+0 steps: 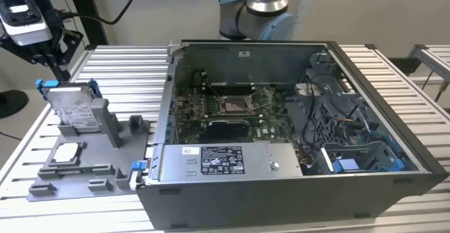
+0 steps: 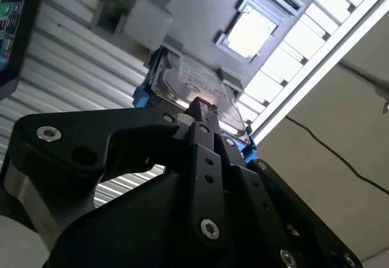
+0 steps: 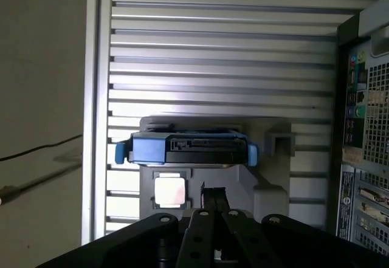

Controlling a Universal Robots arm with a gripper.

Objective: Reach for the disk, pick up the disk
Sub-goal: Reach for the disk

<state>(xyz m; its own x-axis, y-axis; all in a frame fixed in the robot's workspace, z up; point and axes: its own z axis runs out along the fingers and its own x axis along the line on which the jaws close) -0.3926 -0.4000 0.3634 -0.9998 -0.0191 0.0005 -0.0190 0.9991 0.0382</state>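
1. Reaching for the flat rectangular silver metal disk with blue plastic side rails (image 1: 70, 104), standing on edge in the grey plastic holder (image 1: 105, 154) on the slatted metal table (image 1: 126, 64), at the exterior view's left.
2. Hovering above with the black tool (image 3: 213, 190): fingers drawn close together, gripping nothing, apart from the disk.
3. Probably best: widening the fingers beyond the disk's thickness, then centring over its top edge between the rails.
4. Descending straight, clamping the flat faces, avoiding the small white-silver square chip (image 3: 169, 190) lying nearby.
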